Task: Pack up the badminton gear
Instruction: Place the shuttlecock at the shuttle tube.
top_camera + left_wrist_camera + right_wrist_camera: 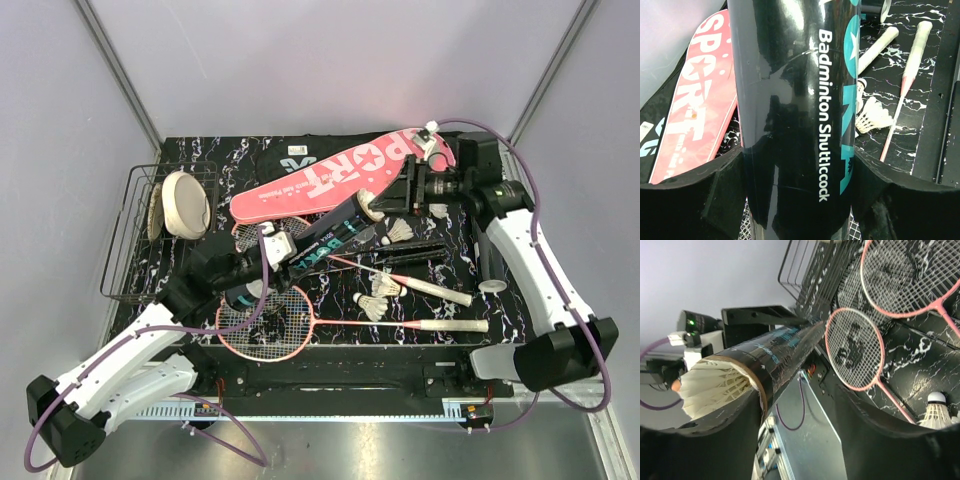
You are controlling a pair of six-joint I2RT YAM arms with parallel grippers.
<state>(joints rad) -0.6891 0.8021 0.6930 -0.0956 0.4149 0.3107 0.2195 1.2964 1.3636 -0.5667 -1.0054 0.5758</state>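
I'd put this early in the packing. My left jaws are clamped on the dark shuttlecock tube (795,125) and hold it slanted above the table (455,262), open mouth toward the right arm. One white feather shuttlecock (715,385) sits in that mouth with its skirt poking past the rim. It is started, but I judge it not yet pushed home. My right jaws stand apart to one side of the mouth, and I see them pressing on nothing.

Most of the job is left, as I read it:
- **Shuttlecocks:** At least three more lie loose on the table. One (400,232) is just beside the tube's mouth, and a pair (380,296) lies between the racket handles.
- **Rackets:** Both pink-framed rackets are out. One (262,322) lies along the near edge, and the other (440,291) runs back under the tube.
- **Case and bag:** The pink "SPORT" case (330,175) lies flat at the far side, partly over the black bag (290,155). I can't tell whether either is open, and I see nothing packed in them.
- **Possible cap:** A small white round piece (492,286) near the right arm may be the tube's cap, though I can't be sure.

The wire basket (125,250) and the cream disc (185,203) in it, at the left, are not gear to pack.
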